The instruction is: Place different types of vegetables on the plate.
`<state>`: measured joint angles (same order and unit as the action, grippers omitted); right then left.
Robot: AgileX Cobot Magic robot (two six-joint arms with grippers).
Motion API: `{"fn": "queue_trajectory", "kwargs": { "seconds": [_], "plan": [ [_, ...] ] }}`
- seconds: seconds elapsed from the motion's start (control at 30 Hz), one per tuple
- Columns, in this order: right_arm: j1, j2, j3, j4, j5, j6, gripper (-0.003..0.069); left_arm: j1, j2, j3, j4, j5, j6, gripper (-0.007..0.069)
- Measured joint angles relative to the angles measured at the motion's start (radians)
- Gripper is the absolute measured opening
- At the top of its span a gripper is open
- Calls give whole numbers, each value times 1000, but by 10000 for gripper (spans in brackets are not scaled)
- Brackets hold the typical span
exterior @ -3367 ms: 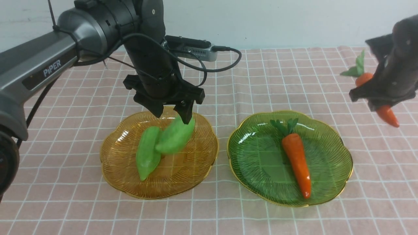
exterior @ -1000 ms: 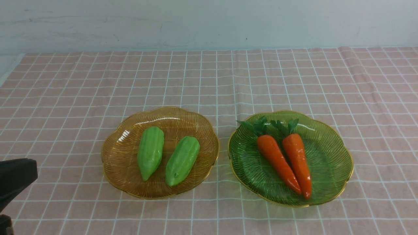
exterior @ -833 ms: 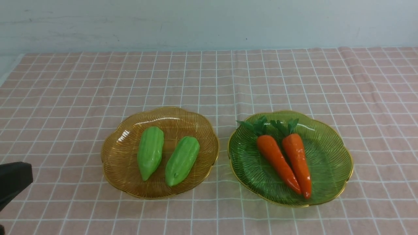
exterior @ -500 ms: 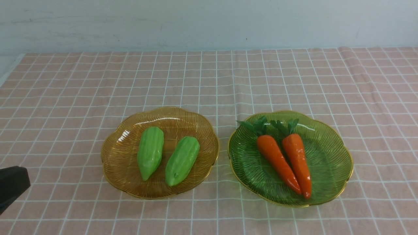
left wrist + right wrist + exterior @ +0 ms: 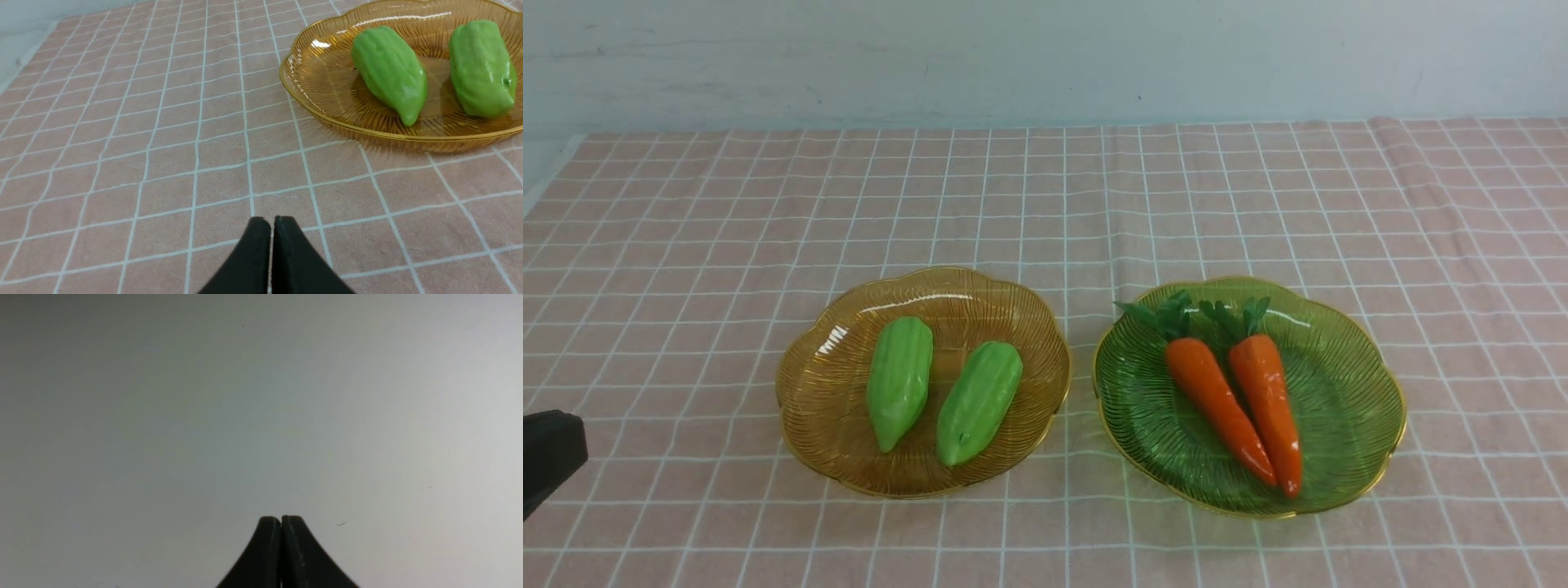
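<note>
With both arms pulled back to the near edge of the scene, nothing is being handled. At the lower left edge of the front view only a black corner of the left arm shows; its own camera shows the left claw [image 5: 271, 222] with the two black fingers pressed together on nothing, low over the pink checked cloth [image 5: 686, 269] that covers the desk. The right claw [image 5: 281, 520] is out of the front view altogether; its camera shows it pinched shut, also empty, against a blank pale grey surface.

A little farther in, two scalloped glass plates sit side by side, close but not touching. The amber ribbed plate with a gold rim [image 5: 833, 465], left of centre in the front view, carries both light-green ridged plastic gourds [image 5: 898, 382] [image 5: 978, 402], lying lengthwise next to each other with a gap between. The green ribbed plate with a gold rim [image 5: 1372, 408], right of centre, carries both glossy orange plastic carrots [image 5: 1217, 400] [image 5: 1266, 400], leafy dark-green tops toward the far side, their tapered tips touching near the plate's front.

Beyond the plates I see only cloth up to the pale wall [image 5: 1045, 57].

By my reckoning the sorting is finished: each kind sits on its own plate, no vegetable lies on the cloth, and nothing seems left but for the arms to rest.
</note>
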<state>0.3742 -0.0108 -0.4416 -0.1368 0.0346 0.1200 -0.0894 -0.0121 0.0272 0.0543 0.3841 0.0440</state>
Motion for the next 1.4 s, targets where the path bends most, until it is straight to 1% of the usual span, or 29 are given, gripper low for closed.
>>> {"fn": "queue_trajectory", "kwargs": {
  "seconds": [0.93,1.07,1.17,1.27,1.4],
  "plan": [
    [0,0,0,0,2,-2,-15,0,0,0,0,0,0,-3],
    [-8,0,11,0,58,-2,-15,0,0,0,0,0,0,-3],
    [-45,0,44,0,122,-2,-15,0,0,0,0,0,0,-3],
    [-105,0,101,1,186,-2,-15,0,0,0,0,0,0,-3],
    [-232,0,267,3,248,-2,-15,0,0,0,2,0,0,-3]
  ]
}}
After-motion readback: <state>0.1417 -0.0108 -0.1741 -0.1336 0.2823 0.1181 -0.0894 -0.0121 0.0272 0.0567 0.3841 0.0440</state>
